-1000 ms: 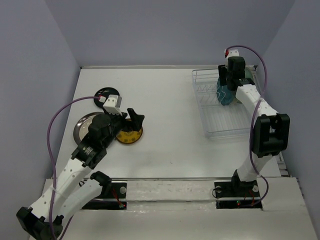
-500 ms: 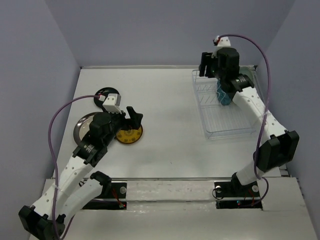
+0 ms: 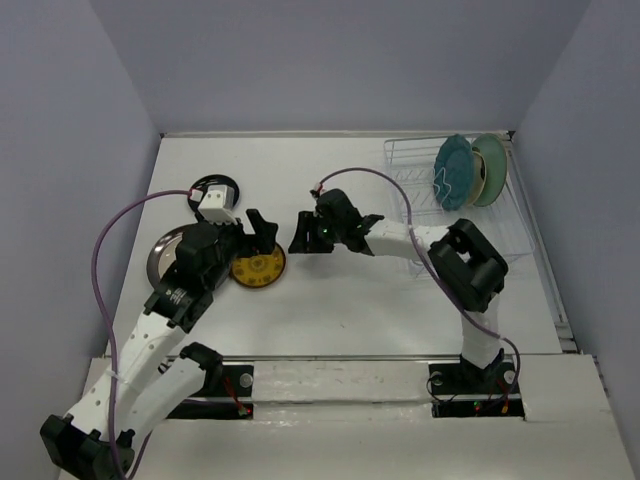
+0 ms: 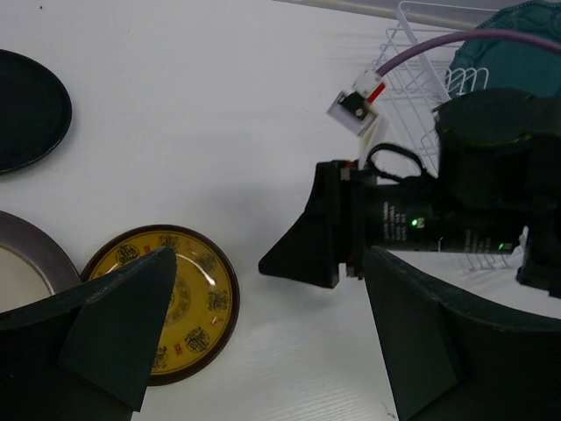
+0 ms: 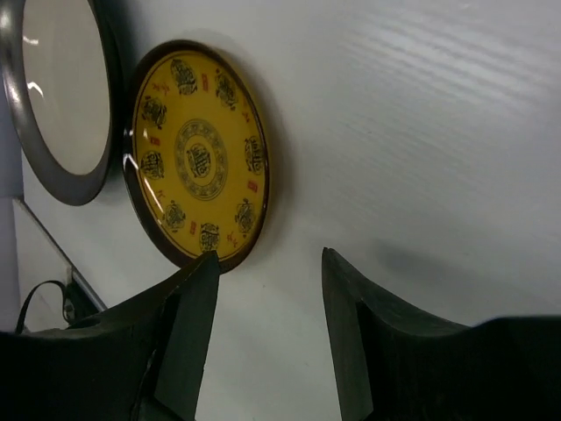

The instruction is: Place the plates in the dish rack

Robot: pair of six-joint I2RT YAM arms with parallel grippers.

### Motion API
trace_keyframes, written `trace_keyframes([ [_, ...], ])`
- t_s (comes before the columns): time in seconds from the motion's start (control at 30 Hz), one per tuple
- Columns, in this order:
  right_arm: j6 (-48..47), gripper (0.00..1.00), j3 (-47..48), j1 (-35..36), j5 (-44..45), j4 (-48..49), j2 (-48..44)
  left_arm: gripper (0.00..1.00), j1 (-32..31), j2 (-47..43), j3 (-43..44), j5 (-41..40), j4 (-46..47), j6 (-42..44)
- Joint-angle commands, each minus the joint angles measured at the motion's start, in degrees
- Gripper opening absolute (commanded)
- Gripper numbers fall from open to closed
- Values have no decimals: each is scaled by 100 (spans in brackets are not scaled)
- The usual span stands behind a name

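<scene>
Your right claw (image 3: 299,236) and left claw (image 3: 262,232) both hang open, empty, by the yellow plate (image 3: 258,268); straddle its rim low with the right claw.

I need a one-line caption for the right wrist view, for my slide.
Open right gripper faces the yellow patterned plate lying beside the silver plate.

A white surface (image 3: 340,310) lies beneath the left jaws and the right jaws. It is matte, and a fine streaked grain shows just below the right jaws. Pale lavender walls (image 3: 330,60) stand beyond both pairs and out to either side of them. On the near side of the jaws, a shiny metal rail (image 3: 340,378) crosses the near edge, with a white ledge (image 3: 340,440) nearer still.
</scene>
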Motion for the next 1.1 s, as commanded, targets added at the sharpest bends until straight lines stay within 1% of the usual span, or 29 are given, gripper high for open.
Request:
trace_keyframes([
  [0.0,988,58,71,438,-532,1317,360,98,33,-103,86,-65,161,18],
  [0.03,1095,58,71,439,-586,1406,474,98,33,-103,77,-65,161,27],
  [0.07,1200,58,2,492,-630,1694,658,98,42,-94,77,-47,161,27],
  [0.2,1579,58,-253,492,-604,2188,923,98,33,-111,68,-21,161,27],
  [0.33,1755,52,-412,492,-104,2312,1099,98,33,-173,77,41,152,27],
  [0.37,1790,46,-438,492,-51,2312,1117,98,42,-190,77,32,161,27],
  [0.43,1825,43,-500,492,107,2303,1152,98,33,-217,77,15,134,18],
  [0.47,1851,39,-526,492,151,2294,1152,98,42,-217,77,23,143,27],
  [0.53,1860,28,-588,492,327,2286,1135,98,42,-226,77,41,143,27],
  [0.57,1878,21,-657,492,397,2268,1109,98,42,-234,77,50,143,27],
  [0.63,1913,12,-806,492,634,2224,1004,98,33,-243,77,58,143,27],
  [0.7,1861,7,-939,492,871,2172,872,98,33,-261,69,76,143,27],
  [0.73,1860,7,-1026,492,994,2154,775,98,24,-269,68,76,134,27],
  [0.8,1677,7,-1360,492,1345,2058,364,98,24,-313,68,76,134,18],
  [0.83,1397,7,-1431,492,1486,1935,179,98,24,-331,68,76,143,27],
  [0.87,1221,7,-1458,492,1731,1760,-15,98,24,-348,68,76,143,27],
  [0.9,993,7,-1458,492,2186,1384,-478,98,24,-357,77,59,143,35],
  [0.93,546,7,-1432,492,2478,1189,-726,98,33,-375,86,32,134,53],
  [0.97,333,7,-1379,492,2759,978,-963,98,24,-436,95,-72,126,62],
  [1.0,53,7,-1161,492,3067,524,-1183,98,24,-471,95,-91,126,71],
  [1.03,-498,7,-1002,492,3714,284,-1551,98,24,-524,86,-108,126,71],
  [1.07,-800,7,-827,492,4042,47,-1711,98,24,-550,86,-109,126,71],
])
